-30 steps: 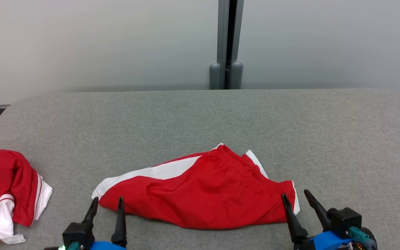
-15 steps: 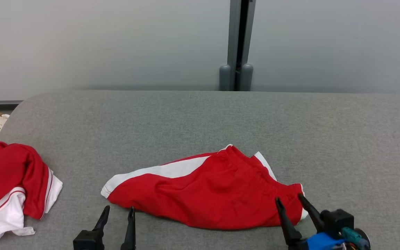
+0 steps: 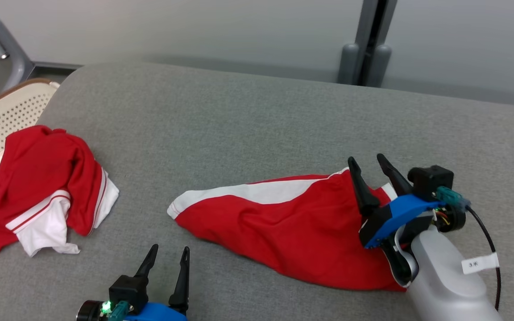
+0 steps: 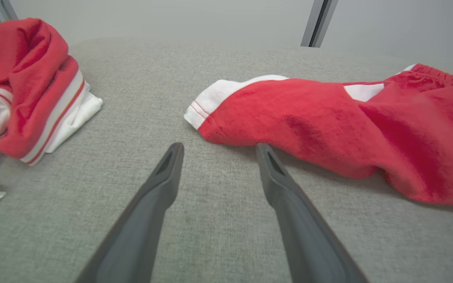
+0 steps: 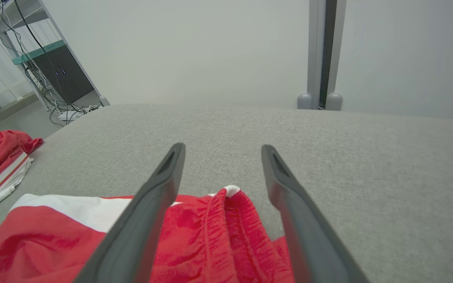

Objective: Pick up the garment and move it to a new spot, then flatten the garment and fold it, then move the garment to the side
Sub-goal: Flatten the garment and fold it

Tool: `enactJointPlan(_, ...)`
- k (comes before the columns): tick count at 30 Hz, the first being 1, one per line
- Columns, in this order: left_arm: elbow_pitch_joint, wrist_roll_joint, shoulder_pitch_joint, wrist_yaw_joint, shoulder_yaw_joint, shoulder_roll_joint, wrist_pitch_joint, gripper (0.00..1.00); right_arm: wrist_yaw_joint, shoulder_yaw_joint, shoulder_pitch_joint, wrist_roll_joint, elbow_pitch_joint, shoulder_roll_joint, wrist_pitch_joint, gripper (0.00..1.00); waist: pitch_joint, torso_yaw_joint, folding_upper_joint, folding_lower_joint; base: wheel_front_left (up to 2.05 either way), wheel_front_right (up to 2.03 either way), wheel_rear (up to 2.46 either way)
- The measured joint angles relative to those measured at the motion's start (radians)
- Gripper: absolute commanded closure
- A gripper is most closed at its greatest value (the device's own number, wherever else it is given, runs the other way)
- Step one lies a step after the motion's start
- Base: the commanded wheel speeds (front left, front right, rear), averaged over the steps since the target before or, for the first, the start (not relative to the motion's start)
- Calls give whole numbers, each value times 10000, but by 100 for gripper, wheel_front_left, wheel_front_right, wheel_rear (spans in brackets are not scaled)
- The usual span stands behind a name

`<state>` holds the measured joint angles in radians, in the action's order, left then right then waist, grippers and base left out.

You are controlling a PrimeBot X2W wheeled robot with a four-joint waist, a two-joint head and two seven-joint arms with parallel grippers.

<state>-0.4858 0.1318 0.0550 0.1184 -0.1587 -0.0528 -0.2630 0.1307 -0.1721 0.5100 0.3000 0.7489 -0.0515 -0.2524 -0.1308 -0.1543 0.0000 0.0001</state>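
Shorts (image 3: 283,223), red with a white side stripe, lie spread on the grey padded surface (image 3: 239,116), with the leg hem towards the robot's left and the elastic waistband towards its right. In the head view the waistband end is partly covered: the right gripper (image 3: 366,158) and its blue mount sit over it, and the pale forearm (image 3: 444,276) hides the near right corner of the cloth. The right gripper's two dark fingers are spread apart and grasp nothing. In the right wrist view the gathered waistband (image 5: 226,220) runs below the gap between them, and it is not clear whether the fingertips touch the fabric. That view's bottom edge cuts off the lower part of the shorts.

The left gripper (image 3: 170,248) is likewise spread and empty, on the near side of the leg hem (image 4: 201,108) and apart from it. In the left wrist view one fingertip comes close to the red edge of the leg, with bare grey surface between the fingers. The waistband end runs off that view's right edge.

Well to the left, a second red and white garment (image 3: 47,187) lies crumpled near the surface's edge, its lower corner cut off by the frame. Beyond it a cream perforated basket (image 3: 2,116) is half out of the picture, and what it holds cannot be made out.
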Motion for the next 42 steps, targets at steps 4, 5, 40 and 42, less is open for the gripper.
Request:
enactJointPlan(4,-65,104,185,52,-82,4,2,0,0,-384,937,240,1072,31,282,0,-426,-431,0,0,0,0,0)
enactJointPlan(5,-65,138,225,54,-107,2,2,0,0,-460,1068,242,1371,31,376,0,-526,-517,0,0,0,0,0)
enactJointPlan(40,-295,431,-6,56,-276,12,2,0,0,-117,963,-612,-2196,25,-105,100,-268,-700,0,-2,0,0,0)
enactJointPlan(42,-293,433,-120,54,-245,12,2,0,0,-94,83,-527,-2569,-4,-102,100,-98,-541,0,-2,0,0,0)
